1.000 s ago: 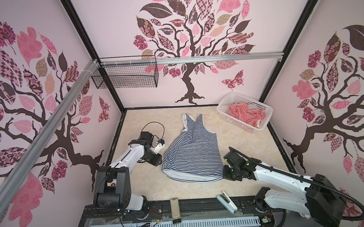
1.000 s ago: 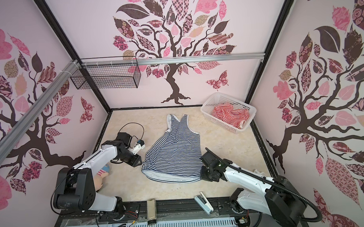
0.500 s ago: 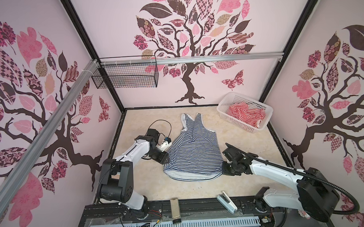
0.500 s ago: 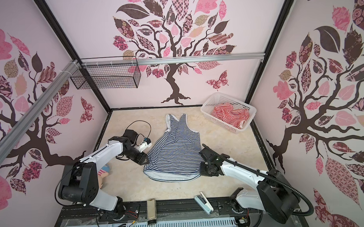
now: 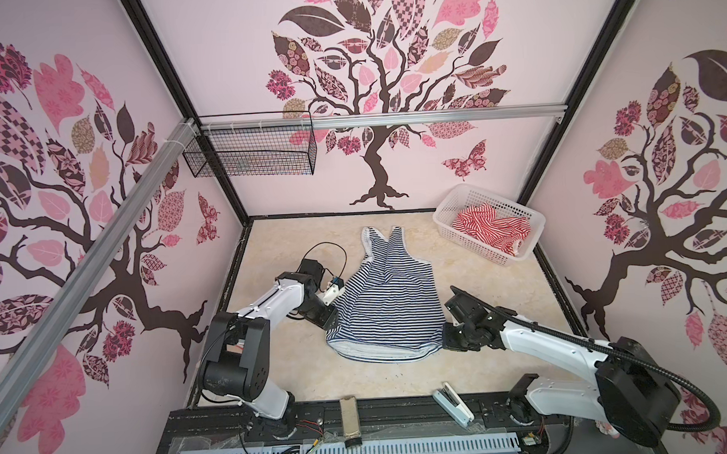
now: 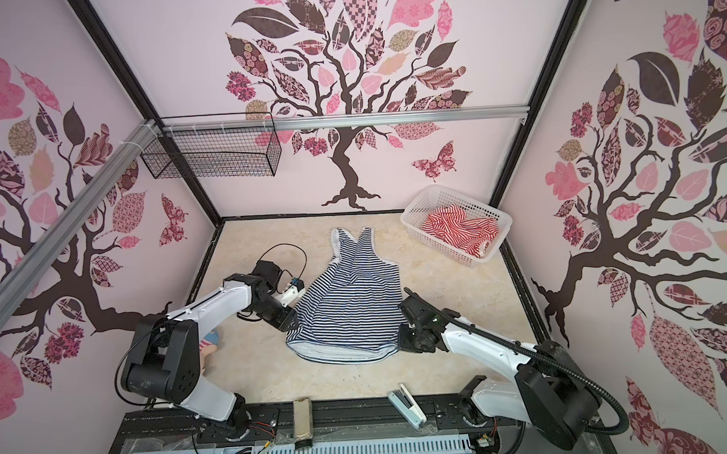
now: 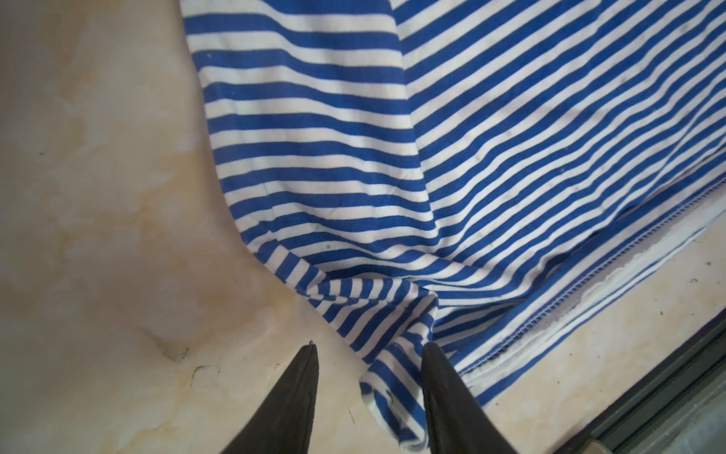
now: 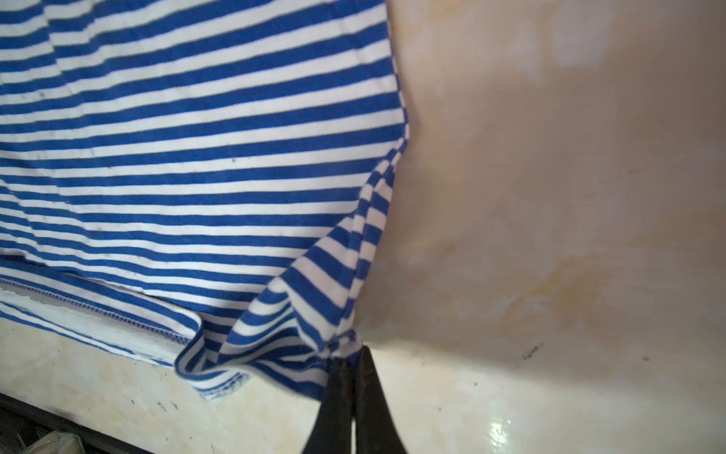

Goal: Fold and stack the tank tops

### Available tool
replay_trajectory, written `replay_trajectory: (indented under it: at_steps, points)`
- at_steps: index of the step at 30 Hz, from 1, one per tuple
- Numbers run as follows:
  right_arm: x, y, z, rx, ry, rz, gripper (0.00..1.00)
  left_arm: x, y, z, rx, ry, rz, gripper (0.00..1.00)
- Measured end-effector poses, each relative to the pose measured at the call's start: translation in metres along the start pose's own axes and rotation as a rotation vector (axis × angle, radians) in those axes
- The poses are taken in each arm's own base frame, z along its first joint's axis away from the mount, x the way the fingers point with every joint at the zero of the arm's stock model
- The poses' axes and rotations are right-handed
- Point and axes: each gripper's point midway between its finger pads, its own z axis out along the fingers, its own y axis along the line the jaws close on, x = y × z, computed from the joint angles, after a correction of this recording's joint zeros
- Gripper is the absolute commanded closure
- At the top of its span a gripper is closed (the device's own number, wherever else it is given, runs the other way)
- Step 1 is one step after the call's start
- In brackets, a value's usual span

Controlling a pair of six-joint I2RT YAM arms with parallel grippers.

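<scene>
The navy tank top [image 5: 387, 302] lies spread out in the middle of the table [image 5: 275, 372]. Its straps point to the back wall and its hem points to the front.

The right claw [image 8: 352, 355] is pinched tight on the hem corner on its side. The cloth bunches into folds there.

The left claw [image 7: 370, 348] is at the other hem corner. Its two fingers stand apart. The little striped corner sits between them and leans on one finger, but it is not squeezed.

Along the hem you can see a white inside edge and a line of stitches.

The red tank top [image 5: 491, 232] is crumpled in the white basket [image 5: 466, 249] in the far right corner, well apart from the navy one.

There is bare table to the left of the navy top, to the right of it, and in front of the hem up to the black front edge. A small white stapler [image 5: 452, 403] lies at that front edge, near the base of the right arm.
</scene>
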Motion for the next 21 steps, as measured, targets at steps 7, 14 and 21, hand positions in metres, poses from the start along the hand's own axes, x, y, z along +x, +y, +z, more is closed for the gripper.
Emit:
replay_trajectory:
  at_steps: [7, 14, 21]
  points:
    - [0.0, 0.001, 0.0, -0.003, -0.002, -0.001, 1.0, 0.007, -0.008, 0.008, 0.062, 0.038, -0.007, 0.58]
    - [0.0, 0.001, 0.0, -0.002, -0.002, 0.0, 1.0, 0.015, -0.011, 0.007, 0.107, 0.058, -0.014, 0.82]
    - [-0.001, 0.001, 0.0, -0.003, -0.002, 0.0, 1.0, 0.016, -0.009, -0.013, 0.126, 0.004, -0.049, 1.0]
